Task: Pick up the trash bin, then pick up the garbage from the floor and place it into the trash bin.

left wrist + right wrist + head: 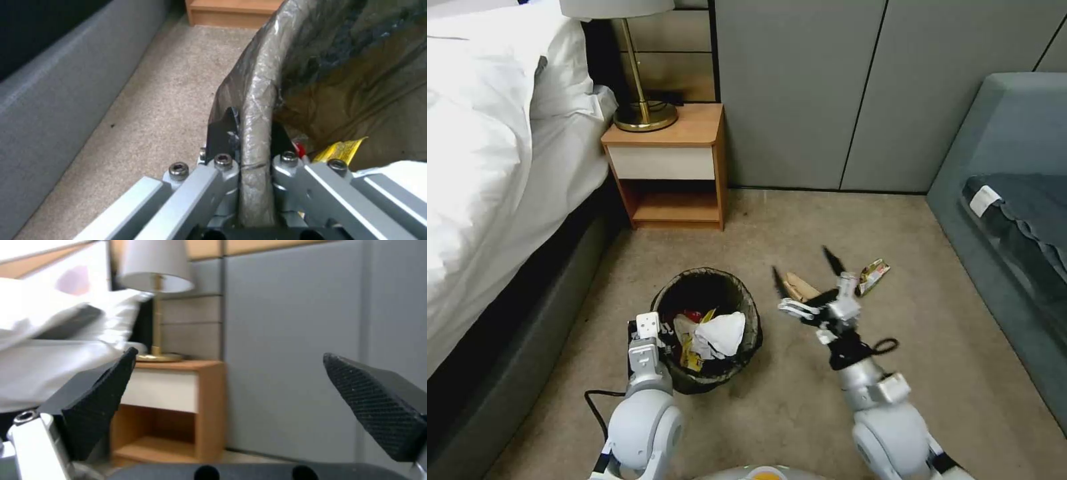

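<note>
Left gripper clamps trash bin rim with tissue inside; my right gripper hangs wide open, empty, above brown paper bag.

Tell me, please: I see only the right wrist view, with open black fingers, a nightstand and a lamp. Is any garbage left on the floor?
Observer: Yes. A brown paper bag and a golden wrapper lie on the carpet beyond the right gripper.
Operator: Where is the trash bin?
Observer: The trash bin is on the robot's left, with tissue and wrappers inside.
Operator: Does the left arm hold it?
Observer: Yes, the left gripper is clamped on its bagged rim.
</note>
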